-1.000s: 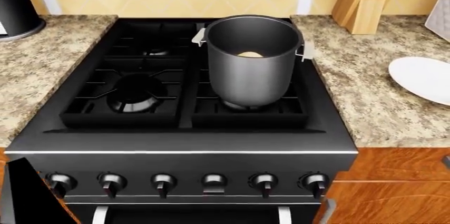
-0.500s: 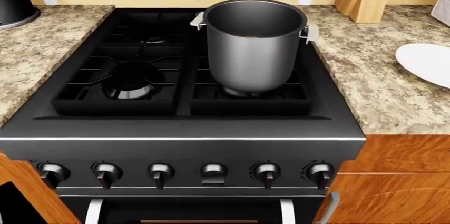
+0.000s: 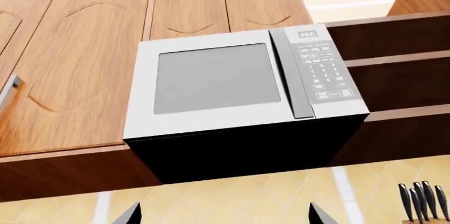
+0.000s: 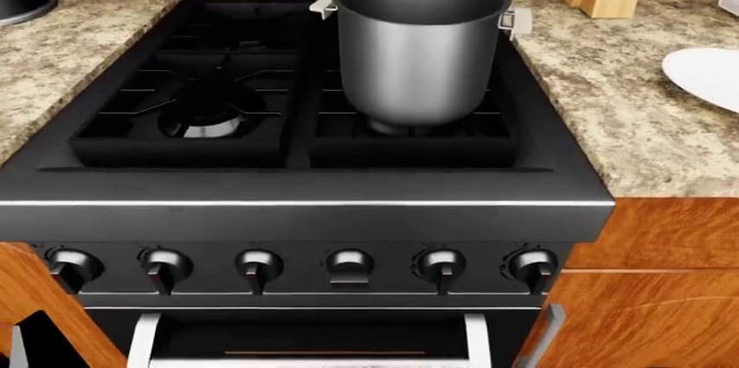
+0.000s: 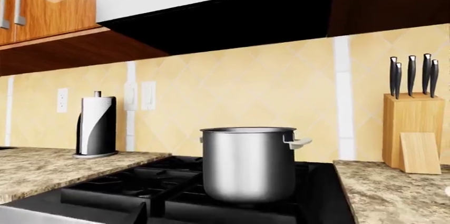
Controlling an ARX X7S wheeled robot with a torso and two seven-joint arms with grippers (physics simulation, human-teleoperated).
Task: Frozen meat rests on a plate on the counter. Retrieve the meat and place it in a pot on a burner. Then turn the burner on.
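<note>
Granite counter (image 4: 624, 117) flanks a black stove (image 4: 300, 203); the pot (image 4: 421, 43) stands on its right front burner, its inside unseen, so the meat's whereabouts can't be told. Head view alone catches the plate (image 4: 704, 74) and knobs (image 4: 346, 266); wrist views add microwave (image 3: 232, 92) and knife block (image 5: 414, 129). Left fingertips (image 3: 130, 214) spread wide, empty; right gripper's state can't be told.

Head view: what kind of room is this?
A simulated home kitchen, by the look of it: a black gas stove with a row of knobs, a pot on a burner, granite counter, and a microwave under wooden cabinets.
</note>
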